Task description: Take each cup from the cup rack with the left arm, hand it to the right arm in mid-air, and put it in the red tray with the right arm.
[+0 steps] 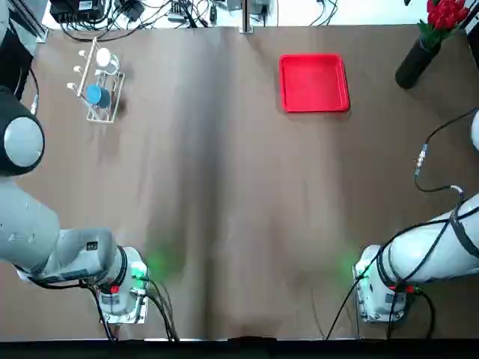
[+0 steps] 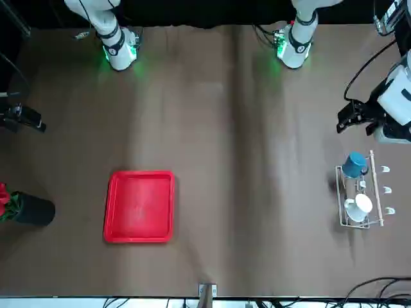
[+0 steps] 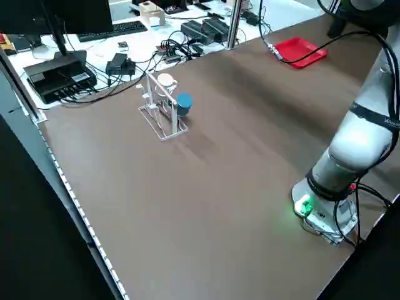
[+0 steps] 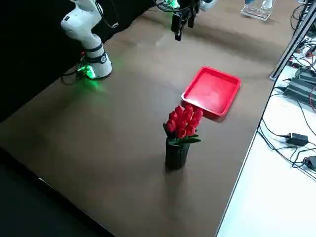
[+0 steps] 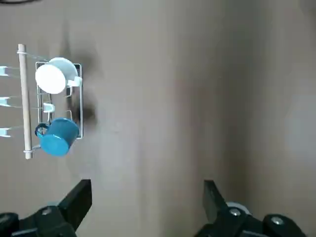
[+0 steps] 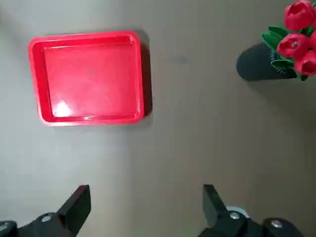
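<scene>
On the cup rack (image 5: pixel 81 108), the blue cup (image 5: pixel 59 137) slants, handle (image 5: pixel 37 130) toward rod (image 5: pixel 25 98).

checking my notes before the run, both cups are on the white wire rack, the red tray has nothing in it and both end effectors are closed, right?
Not quite: both black two-finger end effectors, left and right, are open, as their wrist views show. The rest of your statement stands.

Readable text: none | white label (image 3: pixel 80 77) on black box (image 3: pixel 55 78), left side view: too small to read
</scene>
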Controlling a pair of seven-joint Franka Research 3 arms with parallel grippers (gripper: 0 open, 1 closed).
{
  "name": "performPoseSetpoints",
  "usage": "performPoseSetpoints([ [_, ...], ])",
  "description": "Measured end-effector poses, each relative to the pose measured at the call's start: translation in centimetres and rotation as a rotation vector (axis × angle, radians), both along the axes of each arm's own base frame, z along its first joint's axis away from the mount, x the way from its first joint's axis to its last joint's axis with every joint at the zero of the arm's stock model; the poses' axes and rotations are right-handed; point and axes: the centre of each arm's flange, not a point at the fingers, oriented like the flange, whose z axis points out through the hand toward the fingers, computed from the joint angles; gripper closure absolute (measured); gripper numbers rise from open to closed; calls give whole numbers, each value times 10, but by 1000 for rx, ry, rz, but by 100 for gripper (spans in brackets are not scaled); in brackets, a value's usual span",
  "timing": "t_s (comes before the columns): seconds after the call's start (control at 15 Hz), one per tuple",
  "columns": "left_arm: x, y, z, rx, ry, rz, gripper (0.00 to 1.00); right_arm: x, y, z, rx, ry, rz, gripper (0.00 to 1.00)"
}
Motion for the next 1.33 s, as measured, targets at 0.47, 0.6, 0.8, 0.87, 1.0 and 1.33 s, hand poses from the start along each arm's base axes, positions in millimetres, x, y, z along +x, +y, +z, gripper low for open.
performPoseSetpoints([
  [0.47,0,2,-3,1,8,5,0,-1,-14,0,4,-2,8,0],
  [0.6,0,2,-5,2,12,0,0,-1,-11,0,5,-1,13,0],
  [0.8,6,3,-21,0,40,-11,0,-1,-12,0,5,-2,18,0],
  [0.87,8,3,-27,-1,50,-21,0,-1,-13,0,5,-4,27,0],
  [1.0,20,8,-57,9,93,-132,0,-1,-20,0,6,-4,34,0],
  [1.33,43,26,-119,26,116,-311,0,-1,-12,-1,9,-1,52,0],
])
